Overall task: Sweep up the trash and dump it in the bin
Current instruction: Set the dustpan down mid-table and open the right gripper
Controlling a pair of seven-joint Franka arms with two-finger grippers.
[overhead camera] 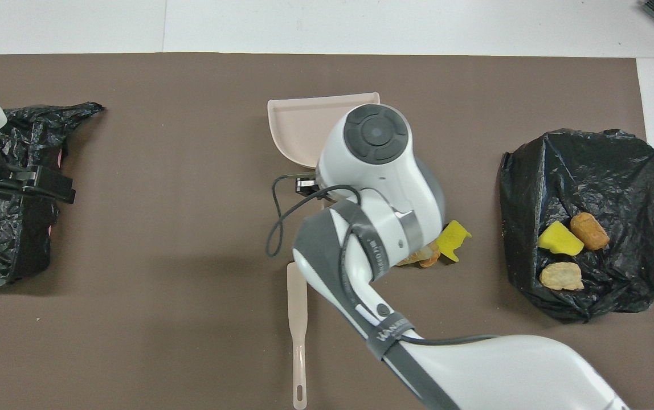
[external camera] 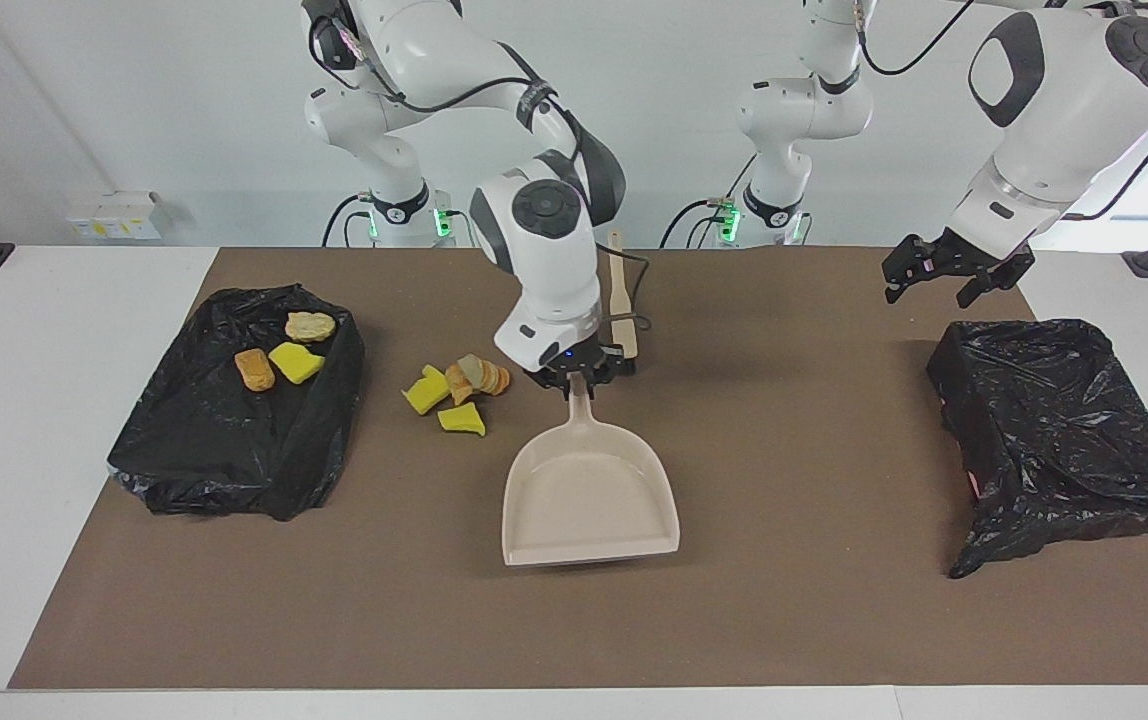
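Brown mat: right pincer grips dustpan beside trash.

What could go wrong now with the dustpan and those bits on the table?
1. The right gripper holds the beige plastic dustpan by its thin handle only; the pan could twist or slip.
2. The loose yellow sponge and tan bread scraps lie beside the handle, not at the pan's open edge, so setting it down here may catch nothing.
3. The beige brush lies close by the right arm, which might knock it. The left gripper waits near the empty black bag.
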